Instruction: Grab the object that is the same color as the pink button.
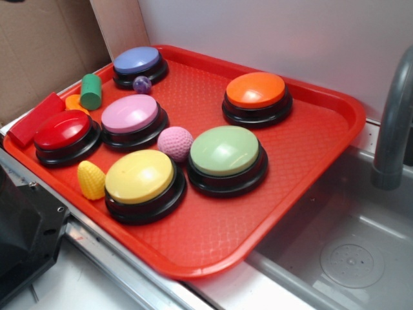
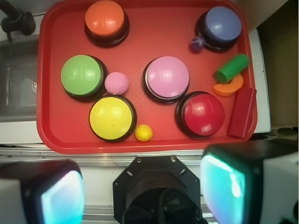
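A small pink dimpled ball (image 1: 175,143) (image 2: 116,83) lies on the red tray (image 1: 310,161) (image 2: 51,121), between the pink button (image 1: 130,115) (image 2: 167,77), the green button (image 1: 225,152) (image 2: 82,75) and the yellow button (image 1: 140,177) (image 2: 111,117). The gripper (image 2: 142,189) shows only in the wrist view. It hangs high above the tray's near edge, over the robot's black base (image 2: 156,191), open, with nothing between its fingers (image 2: 223,184). In the exterior view the gripper is out of frame.
Also on the tray: a red button (image 1: 63,131), blue button (image 1: 137,61), orange button (image 1: 256,91), tiny purple ball (image 1: 142,84), yellow corn piece (image 1: 91,179), green cylinder (image 1: 91,91), orange slice (image 2: 228,87) and red block (image 1: 33,119). A sink (image 1: 348,252) with a grey faucet (image 1: 395,116) lies right.
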`<state>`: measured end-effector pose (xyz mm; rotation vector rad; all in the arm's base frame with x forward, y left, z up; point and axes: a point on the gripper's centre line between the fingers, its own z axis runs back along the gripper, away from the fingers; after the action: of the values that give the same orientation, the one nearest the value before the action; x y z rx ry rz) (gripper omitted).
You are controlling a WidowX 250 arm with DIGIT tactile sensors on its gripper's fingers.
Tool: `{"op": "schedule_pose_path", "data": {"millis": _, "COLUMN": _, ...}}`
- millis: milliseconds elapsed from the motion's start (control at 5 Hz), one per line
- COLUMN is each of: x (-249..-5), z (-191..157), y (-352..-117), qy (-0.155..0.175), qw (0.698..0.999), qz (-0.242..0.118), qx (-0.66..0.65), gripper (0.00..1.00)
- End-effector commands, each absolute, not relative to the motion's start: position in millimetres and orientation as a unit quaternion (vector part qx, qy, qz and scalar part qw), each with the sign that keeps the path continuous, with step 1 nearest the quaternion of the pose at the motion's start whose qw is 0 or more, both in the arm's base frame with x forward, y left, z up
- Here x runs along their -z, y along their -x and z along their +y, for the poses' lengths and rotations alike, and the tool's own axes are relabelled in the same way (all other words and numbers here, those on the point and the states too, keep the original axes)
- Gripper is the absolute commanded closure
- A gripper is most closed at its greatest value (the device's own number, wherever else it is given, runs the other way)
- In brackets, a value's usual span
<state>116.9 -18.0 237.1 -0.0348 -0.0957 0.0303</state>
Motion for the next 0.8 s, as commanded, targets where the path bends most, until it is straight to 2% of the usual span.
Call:
{"op": "schedule_pose_path", "data": {"millis": 0, "x": -237, "z": -18, "y": -117, "qy": 0.017, "qw": 0.999, "qz": -0.048, "qx": -0.015, "gripper": 0.00}}
{"op": "schedule_pose_path", "data": {"millis": 200, "x": -220, "z": -23, "y": -133, "qy": -0.010, "qw": 0.995, "qz": -0.058, "qx": 0.077, "gripper": 0.00}}
{"op": "schedule_pose_path", "data": {"millis": 600, "x": -179, "z": -33, "y": -177, "qy": -0.022, "qw": 0.970, "qz": -0.066, "qx": 0.235, "gripper": 0.00}}
